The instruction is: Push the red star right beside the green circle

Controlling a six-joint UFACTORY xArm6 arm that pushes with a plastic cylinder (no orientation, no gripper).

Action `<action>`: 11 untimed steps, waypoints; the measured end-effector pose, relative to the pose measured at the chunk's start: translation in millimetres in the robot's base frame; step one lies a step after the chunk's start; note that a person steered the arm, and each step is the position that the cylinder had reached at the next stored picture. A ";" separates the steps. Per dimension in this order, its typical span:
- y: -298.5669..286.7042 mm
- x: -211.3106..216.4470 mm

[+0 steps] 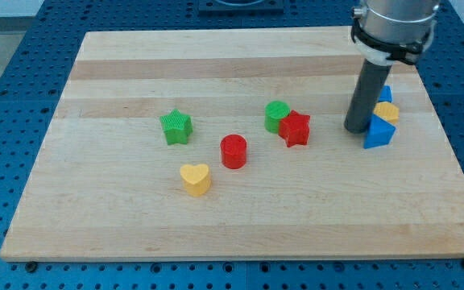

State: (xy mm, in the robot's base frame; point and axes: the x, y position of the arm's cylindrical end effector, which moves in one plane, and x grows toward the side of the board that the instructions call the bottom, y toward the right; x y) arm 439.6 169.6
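The red star (295, 128) lies near the board's middle, touching the right side of the green circle (277, 116). My tip (355, 129) is the lower end of the dark rod, to the right of the red star with a clear gap between them. It stands just left of the blue triangle (379, 133).
A green star (176, 127) lies at the left, a red cylinder (234, 151) and a yellow heart (195, 179) below the middle. A yellow block (387, 112) and a blue block (386, 93) sit behind the rod at the right. All rest on the wooden board (135, 72).
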 end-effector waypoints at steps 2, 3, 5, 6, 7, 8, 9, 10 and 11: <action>-42.7 40.3; -82.4 62.6; -135.2 40.0; -135.4 20.5; -129.3 16.3; -111.8 15.9; -91.5 10.6; -67.5 -4.3; -42.8 -15.8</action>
